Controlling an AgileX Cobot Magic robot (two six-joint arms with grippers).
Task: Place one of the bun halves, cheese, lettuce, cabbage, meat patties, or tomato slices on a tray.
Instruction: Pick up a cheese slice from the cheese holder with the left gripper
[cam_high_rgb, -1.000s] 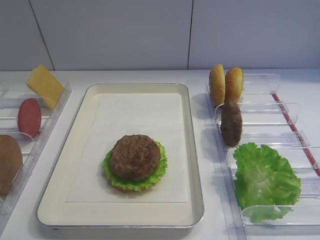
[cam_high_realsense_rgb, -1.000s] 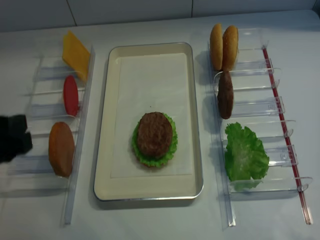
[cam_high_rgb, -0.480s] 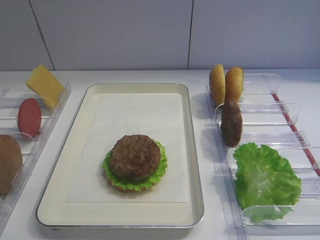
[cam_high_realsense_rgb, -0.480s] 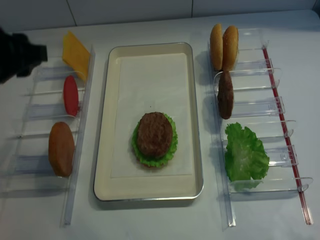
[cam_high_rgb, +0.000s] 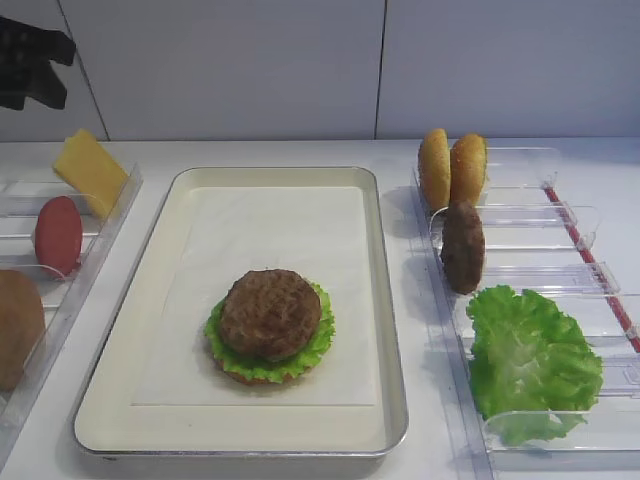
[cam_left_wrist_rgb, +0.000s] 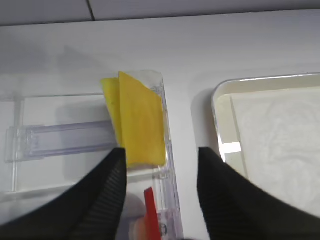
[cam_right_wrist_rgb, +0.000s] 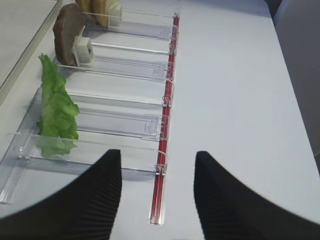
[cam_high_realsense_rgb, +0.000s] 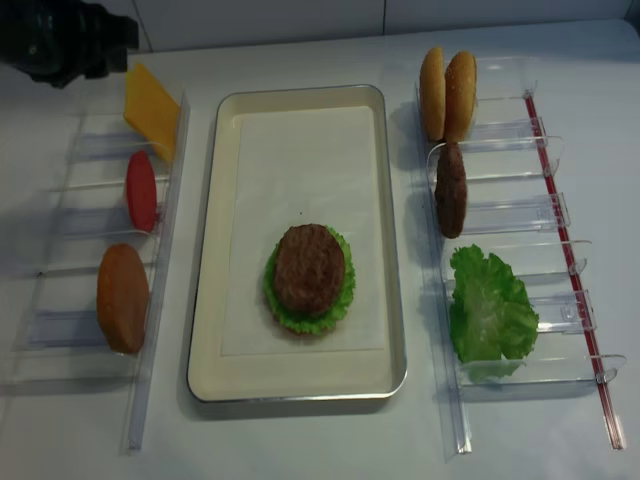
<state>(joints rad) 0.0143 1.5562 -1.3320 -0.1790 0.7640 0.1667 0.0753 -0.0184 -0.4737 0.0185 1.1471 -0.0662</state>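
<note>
The cream tray (cam_high_realsense_rgb: 300, 140) holds a stack: a meat patty (cam_high_realsense_rgb: 309, 266) on lettuce (cam_high_realsense_rgb: 343, 297) over a bun half. The yellow-orange cheese (cam_left_wrist_rgb: 141, 120) leans in the far left bin, just ahead of my left gripper (cam_left_wrist_rgb: 160, 155), which is open and holds nothing. That gripper (cam_high_realsense_rgb: 100, 45) hovers at the far left corner. A tomato slice (cam_high_realsense_rgb: 141, 190) and a bun half (cam_high_realsense_rgb: 123, 297) stand in the left bins. My right gripper (cam_right_wrist_rgb: 157, 160) is open and empty over the table, right of the loose lettuce (cam_right_wrist_rgb: 56, 112). Cabbage is out of view.
Clear plastic bins (cam_high_realsense_rgb: 500, 215) line the right side, holding two bun halves (cam_high_realsense_rgb: 447, 93), a patty (cam_high_realsense_rgb: 451, 188) and lettuce (cam_high_realsense_rgb: 488, 310). A red strip (cam_right_wrist_rgb: 165, 150) runs along their outer edge. More clear bins (cam_high_realsense_rgb: 70, 225) stand left of the tray.
My left gripper has travelled from the near left side to the far left corner, over the cheese. The food and the tray have not moved.
</note>
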